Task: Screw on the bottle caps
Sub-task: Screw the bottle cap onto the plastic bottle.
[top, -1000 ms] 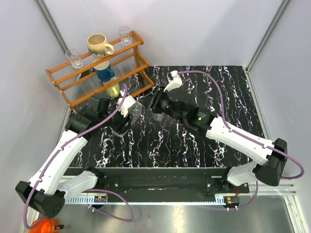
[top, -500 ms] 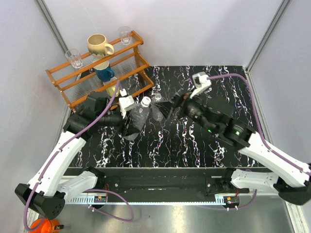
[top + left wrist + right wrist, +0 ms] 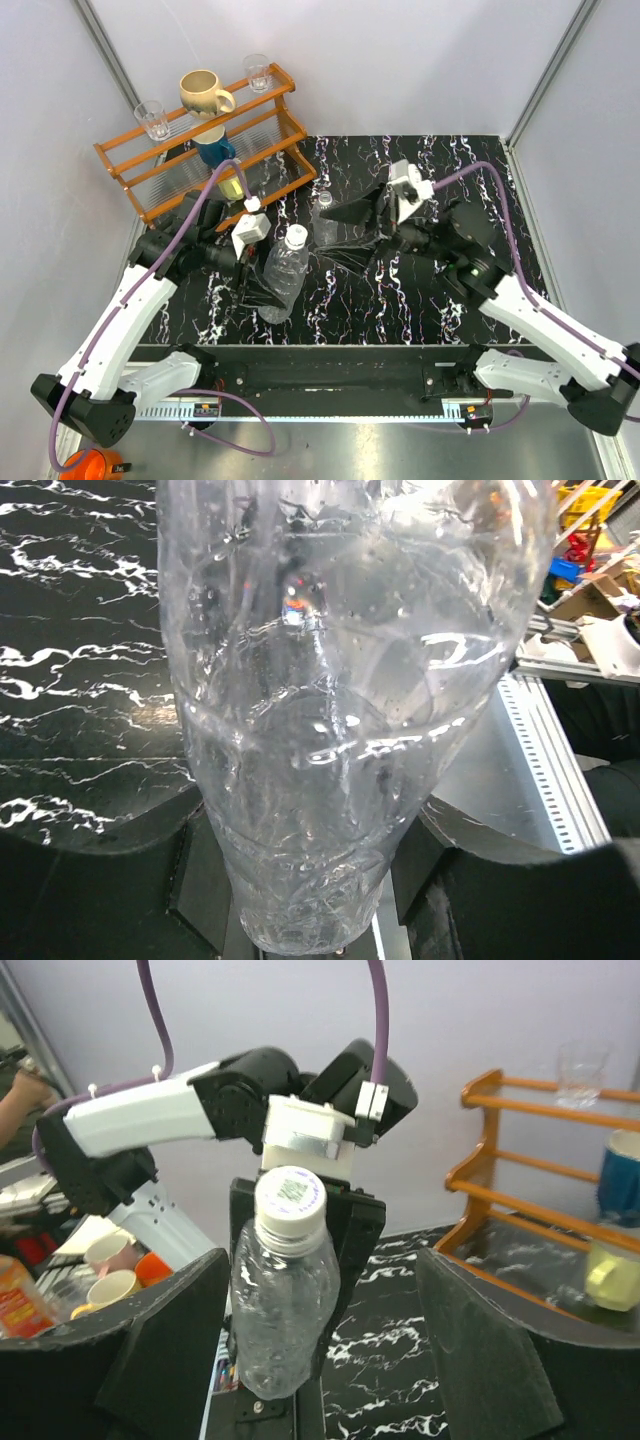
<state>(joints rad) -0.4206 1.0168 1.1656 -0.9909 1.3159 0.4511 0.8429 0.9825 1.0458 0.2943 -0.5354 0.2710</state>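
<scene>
My left gripper [image 3: 268,285] is shut on the lower body of a clear ribbed bottle [image 3: 283,272] and holds it tilted above the table. A white cap [image 3: 296,237] sits on that bottle's neck. In the left wrist view the bottle [image 3: 340,730] fills the frame between the black fingers [image 3: 110,880]. My right gripper [image 3: 338,238] is open just right of the cap, touching nothing. In the right wrist view the capped bottle [image 3: 280,1310] and its cap [image 3: 290,1195] stand ahead of my right gripper [image 3: 320,1350]. A second clear bottle [image 3: 323,212] stands upright beside the right gripper's far finger.
An orange wooden rack [image 3: 270,120] stands at the back left with a beige mug [image 3: 205,93], a blue mug [image 3: 215,150], a yellow cup [image 3: 232,183] and two glasses [image 3: 152,118]. The rack [image 3: 500,1175] lies left of the right gripper.
The right gripper has opened and now hangs just right of the capped bottle. The left gripper has carried the bottle nearer and lower over the table.
</scene>
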